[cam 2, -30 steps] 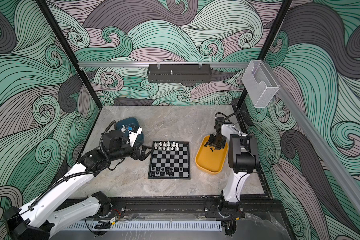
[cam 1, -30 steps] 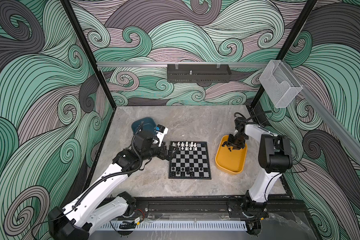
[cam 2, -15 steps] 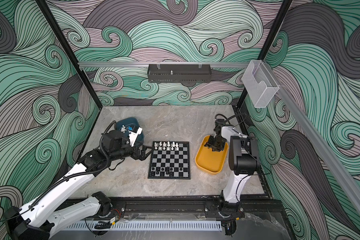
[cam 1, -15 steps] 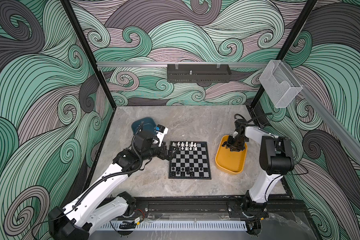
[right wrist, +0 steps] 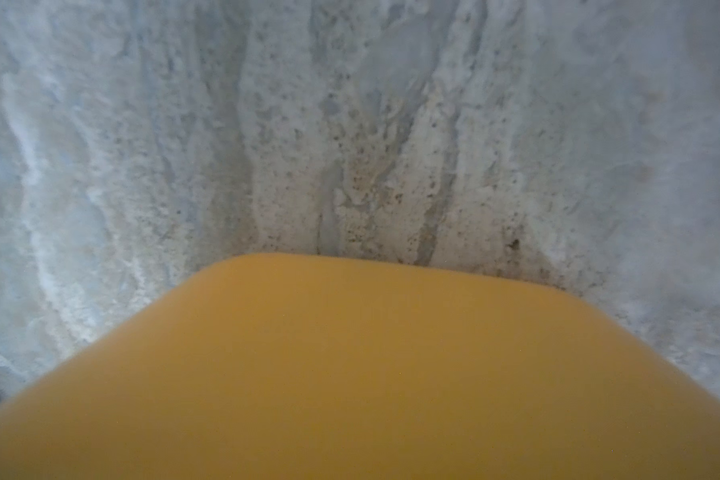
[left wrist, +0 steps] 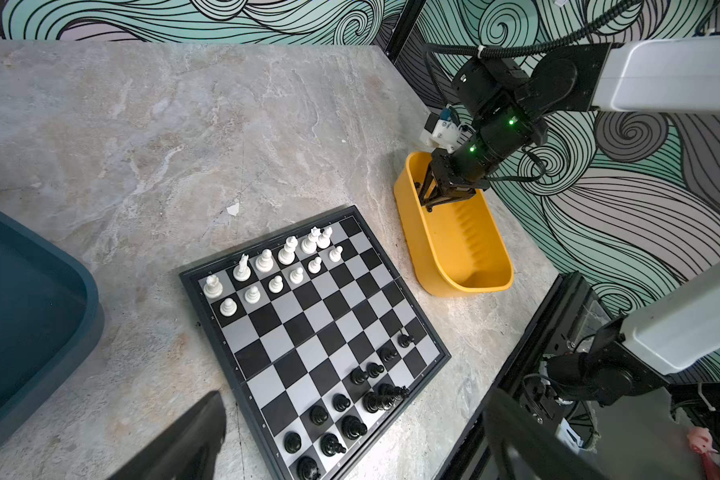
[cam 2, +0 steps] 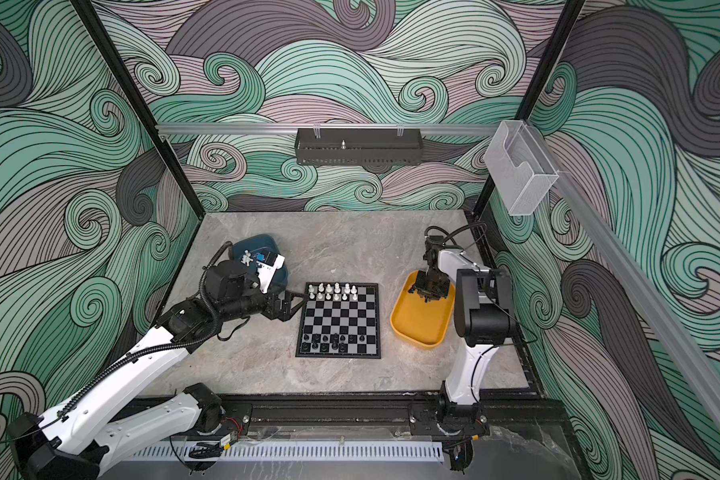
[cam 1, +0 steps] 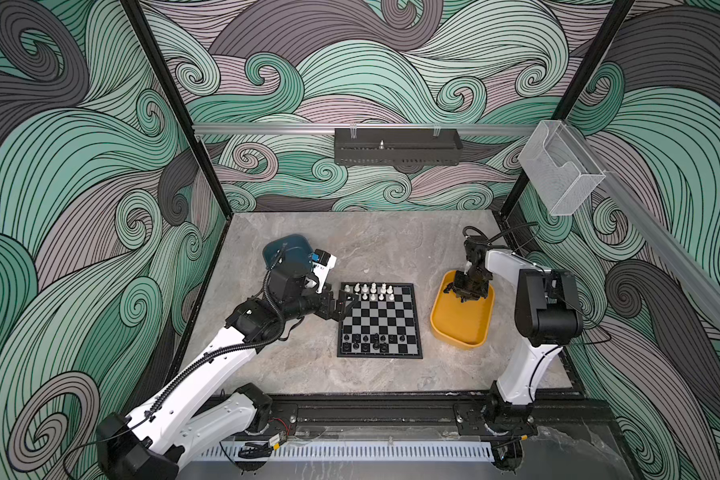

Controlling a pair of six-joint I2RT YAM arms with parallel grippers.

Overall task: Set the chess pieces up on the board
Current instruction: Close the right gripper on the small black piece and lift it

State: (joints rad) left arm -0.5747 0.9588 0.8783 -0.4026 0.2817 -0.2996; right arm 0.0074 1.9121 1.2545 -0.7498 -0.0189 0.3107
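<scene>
1. Right gripper [left wrist: 430, 204] has shifted slightly in the far end of the yellow tray [cam 1: 458, 330]; jaws together or gripping, I cannot tell.
2. One board [cam 1: 381, 320], centre: blacks [left wrist: 341, 402] on the near rows, clustered, count unsure; twelve whites [left wrist: 264, 261] on the two far rows.
3. Left gripper [cam 1: 350, 302], jaws wide apart, hovers at the board's far-left corner.
4. Teal tray [cam 2: 258, 243], far left: loose whites [cam 2: 246, 259] show in a top view, not in the left wrist view; the right wrist view gives only blurred yellow wall and table [right wrist: 350, 124].

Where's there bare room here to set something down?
The board's middle rows, between the white pieces and black pieces, are bare. So is the table behind it, between teal tray and yellow tray. Crowded: the board's far and near rows.
</scene>
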